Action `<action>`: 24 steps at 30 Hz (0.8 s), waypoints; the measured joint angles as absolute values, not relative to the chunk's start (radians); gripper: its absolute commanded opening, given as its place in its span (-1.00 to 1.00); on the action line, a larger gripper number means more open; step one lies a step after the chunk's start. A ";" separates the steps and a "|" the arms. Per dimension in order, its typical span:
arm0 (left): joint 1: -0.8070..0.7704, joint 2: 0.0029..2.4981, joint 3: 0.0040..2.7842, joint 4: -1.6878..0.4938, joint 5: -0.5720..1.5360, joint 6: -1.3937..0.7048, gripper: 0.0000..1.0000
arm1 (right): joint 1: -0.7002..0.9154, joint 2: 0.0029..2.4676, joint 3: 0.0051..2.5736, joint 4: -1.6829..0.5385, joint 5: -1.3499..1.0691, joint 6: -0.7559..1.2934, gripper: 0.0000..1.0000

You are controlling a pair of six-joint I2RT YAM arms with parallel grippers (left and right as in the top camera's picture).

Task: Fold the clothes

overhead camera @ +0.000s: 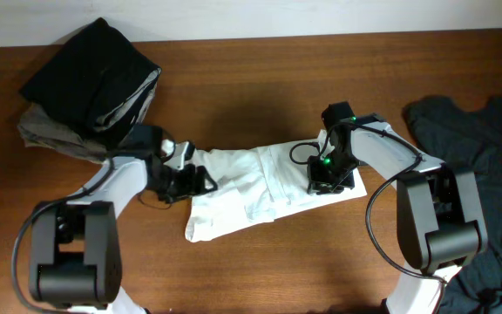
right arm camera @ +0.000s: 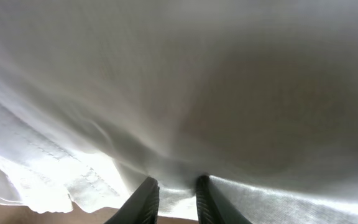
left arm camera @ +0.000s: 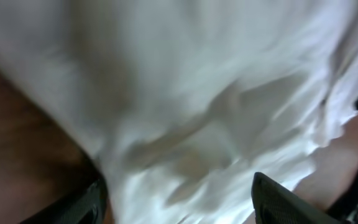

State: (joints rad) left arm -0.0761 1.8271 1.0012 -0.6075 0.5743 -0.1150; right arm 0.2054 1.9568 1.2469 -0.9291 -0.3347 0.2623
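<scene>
A white garment [overhead camera: 260, 192] lies crumpled across the middle of the wooden table. My left gripper [overhead camera: 200, 180] sits at its left end; in the left wrist view its fingers [left arm camera: 179, 199] are spread wide with white cloth [left arm camera: 185, 112] between them, blurred. My right gripper [overhead camera: 328, 181] is at the garment's right end; in the right wrist view its fingers [right arm camera: 176, 198] are slightly open against the white cloth [right arm camera: 179, 93].
A pile of black and grey clothes [overhead camera: 90, 83] lies at the back left. A dark blue-grey garment [overhead camera: 478, 166] is spread at the right edge. Bare wood [overhead camera: 260, 87] lies behind the white garment.
</scene>
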 measured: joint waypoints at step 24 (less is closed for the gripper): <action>0.154 1.924 1.651 -1.268 0.377 0.062 -0.99 | 0.166 1.832 1.294 -0.984 -0.342 0.263 -0.58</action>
